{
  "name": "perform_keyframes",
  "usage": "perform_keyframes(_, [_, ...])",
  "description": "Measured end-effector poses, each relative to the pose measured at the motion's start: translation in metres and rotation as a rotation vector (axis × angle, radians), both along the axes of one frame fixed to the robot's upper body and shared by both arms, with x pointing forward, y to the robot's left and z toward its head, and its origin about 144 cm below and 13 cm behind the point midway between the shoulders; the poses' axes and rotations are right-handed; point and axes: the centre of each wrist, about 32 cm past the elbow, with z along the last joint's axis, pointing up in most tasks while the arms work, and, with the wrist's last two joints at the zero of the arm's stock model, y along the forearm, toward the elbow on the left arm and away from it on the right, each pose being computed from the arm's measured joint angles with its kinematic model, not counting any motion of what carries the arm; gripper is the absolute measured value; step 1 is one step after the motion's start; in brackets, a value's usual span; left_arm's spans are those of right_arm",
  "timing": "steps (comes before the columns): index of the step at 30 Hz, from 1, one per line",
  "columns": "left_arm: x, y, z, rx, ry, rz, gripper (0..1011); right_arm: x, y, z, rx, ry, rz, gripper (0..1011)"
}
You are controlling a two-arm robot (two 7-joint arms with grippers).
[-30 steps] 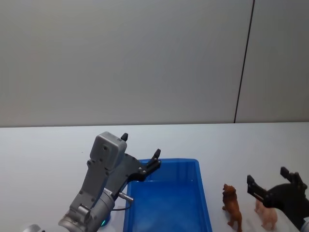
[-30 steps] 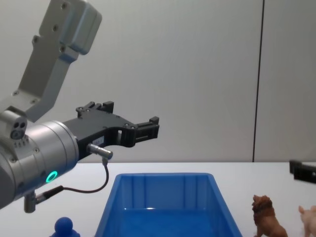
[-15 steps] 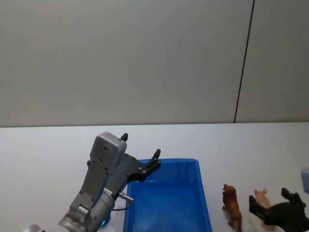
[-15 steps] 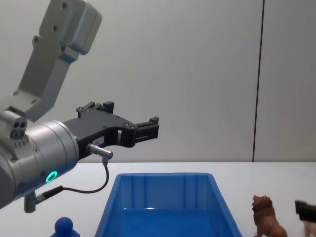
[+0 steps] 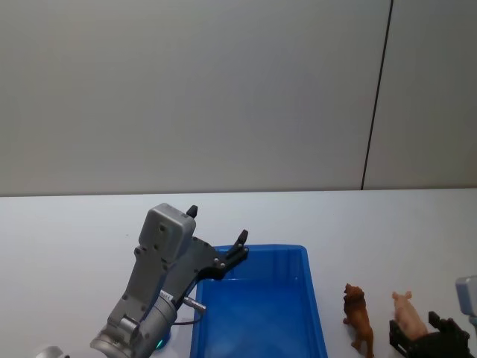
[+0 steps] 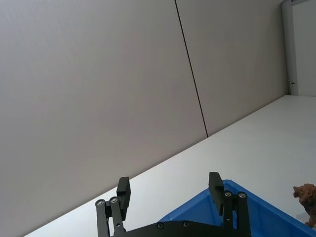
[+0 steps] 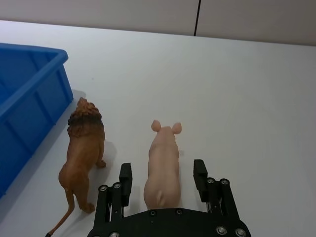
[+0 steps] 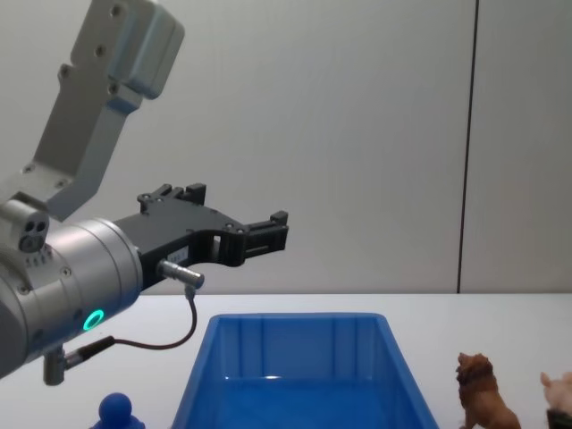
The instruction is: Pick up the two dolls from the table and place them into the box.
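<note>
Reaching low over the white table (image 7: 256,98), the right gripper (image 7: 162,172) holds its two black fingers spread apart, one on each side of the hindquarters of a pale pink pig figure (image 7: 165,148). The gripper is empty, and no contact with the pig can be made out. The pig stands on its feet facing away from the gripper, so the fingers line up with its flanks. That looks like the set-up for closing on its body from behind.

One finger sits in the gap between the pig and the brown maned lion (image 7: 84,148). The lion stands upright just beside the pig, on the robot's left, facing the same way. It is also near the right wall of the blue box (image 7: 29,94), and nothing lies in the part of the box that can be seen.

On the box's other side, at the robot's left, the glossy blue figure (image 8: 116,413) with a ball head stands on the table close to the outer wall. The left gripper (image 6: 169,183) hangs raised above the box's left rim, fingers apart and holding nothing — probably kept high to leave the right arm room. Neither doll is in the box yet, so the task seems to be at its start.
</note>
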Motion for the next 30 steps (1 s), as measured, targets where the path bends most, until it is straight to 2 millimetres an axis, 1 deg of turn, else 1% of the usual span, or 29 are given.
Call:
perform_keyframes(3, [0.0, 0.0, 0.0, 0.0, 0.0, 0.0, 1001, 0.0, 0.0, -0.003, -0.001, 0.01, -0.005, 729])
perform_keyframes(4, [0.0, 0.0, 0.0, 0.0, 0.0, 0.0, 1001, -0.001, 0.001, -0.004, -0.001, 0.015, -0.007, 666])
perform_keyframes(5, [0.0, 0.0, 0.0, 0.0, 0.0, 0.0, 1001, -0.001, 0.001, -0.005, -0.002, 0.018, -0.008, 645])
perform_keyframes(6, [0.0, 0.0, 0.0, 0.0, 0.0, 0.0, 1001, -0.001, 0.001, -0.007, -0.002, 0.022, -0.011, 603])
perform_keyframes(7, [0.0, 0.0, 0.0, 0.0, 0.0, 0.0, 1001, -0.001, 0.001, -0.007, -0.002, 0.024, -0.011, 603])
perform_keyframes(8, [0.0, 0.0, 0.0, 0.0, 0.0, 0.0, 1001, -0.001, 0.001, -0.008, -0.002, 0.026, -0.012, 546])
perform_keyframes(9, [0.0, 0.0, 0.0, 0.0, 0.0, 0.0, 1001, -0.001, 0.001, -0.008, -0.002, 0.027, -0.013, 534])
perform_keyframes(10, [0.0, 0.0, 0.0, 0.0, 0.0, 0.0, 1001, -0.001, 0.001, -0.009, -0.002, 0.028, -0.014, 464])
perform_keyframes(11, [0.0, 0.0, 0.0, 0.0, 0.0, 0.0, 1001, -0.001, 0.001, -0.009, -0.002, 0.028, -0.014, 464])
perform_keyframes(14, [0.0, 0.0, 0.0, 0.0, 0.0, 0.0, 1001, -0.002, 0.002, -0.011, -0.004, 0.021, -0.015, 375])
perform_keyframes(22, [0.0, 0.0, 0.0, 0.0, 0.0, 0.0, 1001, -0.005, 0.004, -0.007, -0.011, -0.037, -0.007, 375])
perform_keyframes(30, [0.0, 0.0, 0.0, 0.0, 0.0, 0.0, 1001, -0.007, 0.008, 0.008, -0.009, -0.136, 0.026, 375])
